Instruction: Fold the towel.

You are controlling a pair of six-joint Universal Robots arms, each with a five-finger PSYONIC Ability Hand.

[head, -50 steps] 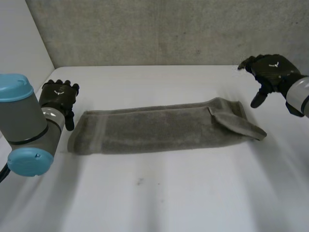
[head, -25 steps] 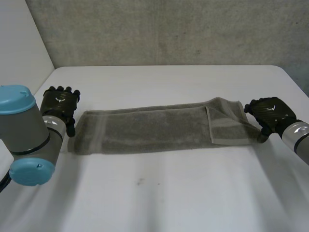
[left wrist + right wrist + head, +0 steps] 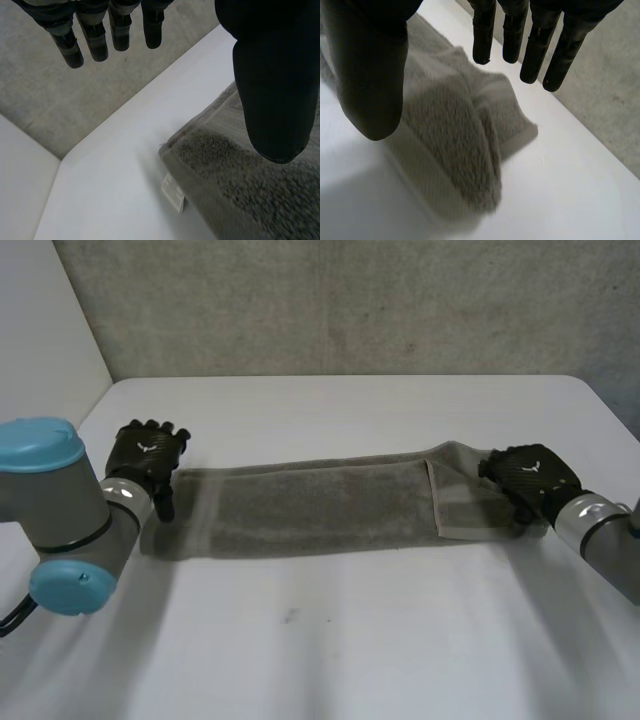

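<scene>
Across the middle of the white table (image 3: 330, 640) we see a long grey terry-cloth towel (image 3: 320, 505) lying flat as a narrow strip, running from one side to the other. At its right end a short flap (image 3: 465, 508) is folded back over the strip.

Our black left hand (image 3: 148, 455) sits at the towel's left end, over the far corner. From the left wrist view, its fingers (image 3: 95, 40) hang straight and spread away from the thumb, with nothing held between them. The thumb hovers above the towel (image 3: 240, 185), and a small white label (image 3: 174, 191) pokes out from the hem beside that corner. The hand does not touch the cloth.

Our black right hand (image 3: 525, 478) is at the opposite end, over the folded flap. In the right wrist view its fingers (image 3: 535, 50) are likewise straight and released, well apart from the thumb. The rumpled end of the towel (image 3: 455, 130) lies on the table (image 3: 560, 190) beneath the palm, grasped by nothing.

Behind the table stands a rough grey concrete wall (image 3: 350, 310).
</scene>
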